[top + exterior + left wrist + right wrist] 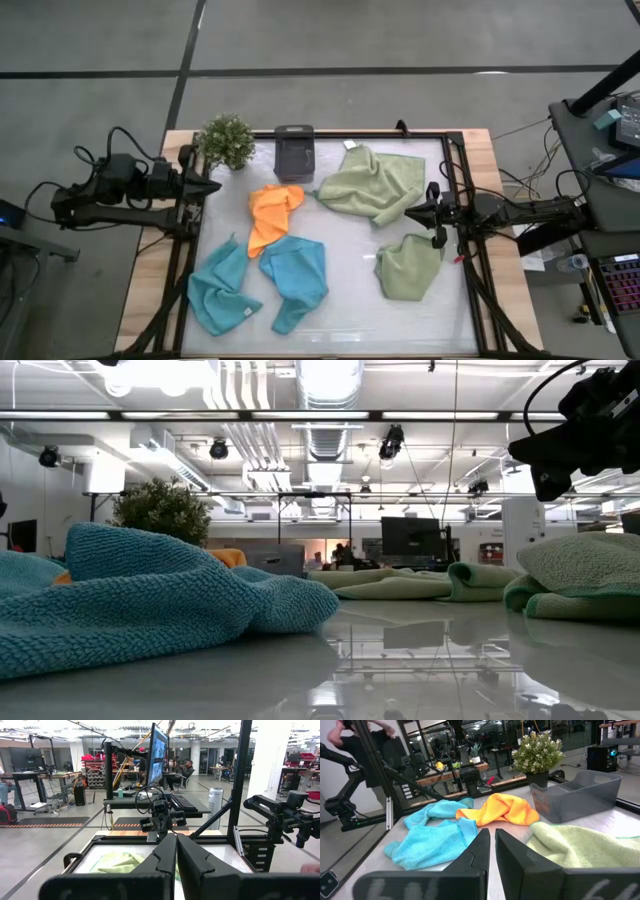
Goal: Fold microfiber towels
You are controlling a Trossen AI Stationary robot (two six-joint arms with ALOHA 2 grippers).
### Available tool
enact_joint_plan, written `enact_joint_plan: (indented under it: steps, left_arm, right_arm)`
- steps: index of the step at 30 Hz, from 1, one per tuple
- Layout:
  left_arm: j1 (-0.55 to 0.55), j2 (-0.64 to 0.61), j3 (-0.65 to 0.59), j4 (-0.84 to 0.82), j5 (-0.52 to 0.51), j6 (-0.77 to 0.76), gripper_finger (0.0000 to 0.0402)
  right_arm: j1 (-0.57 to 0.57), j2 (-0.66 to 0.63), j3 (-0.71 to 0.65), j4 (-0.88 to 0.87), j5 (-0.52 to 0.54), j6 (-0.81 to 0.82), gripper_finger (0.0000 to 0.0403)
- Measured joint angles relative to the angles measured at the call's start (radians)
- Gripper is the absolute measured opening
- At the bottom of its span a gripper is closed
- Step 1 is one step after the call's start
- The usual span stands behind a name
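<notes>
Soft, nubby cloth on a glossy white tabletop.
The blue towels [150,595], the orange towel [502,809] and the sage green towels [585,845] all show a looped, matt microfibre pile, loosely rumpled. The table [450,660] beneath is smooth and shiny enough to mirror the ceiling lights, edged in pale wood [150,290] with a dark metal frame [470,290]. At twelve o'clock, the grey box [580,795] looks like smooth, matt plastic.

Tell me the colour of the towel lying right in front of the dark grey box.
Orange. The towel below the box shows best in the high view.
</notes>
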Motion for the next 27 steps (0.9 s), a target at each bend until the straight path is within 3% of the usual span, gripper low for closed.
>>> enact_joint_plan:
  steps: [11,15,20,24,27]
  left_arm:
    - [0.0,0.0,0.0,0.001,0.0,0.0,0.0]
    - [0.0,0.004,0.0,0.072,0.0,-0.004,0.0]
    - [-0.002,0.037,-0.012,0.148,0.008,-0.288,0.0]
    - [-0.002,0.08,-0.118,0.136,0.012,-0.319,0.0]
    - [-0.001,0.127,-0.214,0.238,0.012,-0.366,0.0]
  right_arm:
    - [0.0,0.0,0.0,0.015,0.0,0.003,0.0022]
    - [0.0,0.0,0.0,0.015,-0.008,-0.001,0.0022]
    - [-0.001,0.0,0.0,-0.004,0.0,-0.257,0.0022]
    - [-0.001,0.0,0.0,-0.004,0.001,-0.446,0.0022]
    - [-0.001,0.001,0.0,-0.005,0.001,-0.559,0.0022]
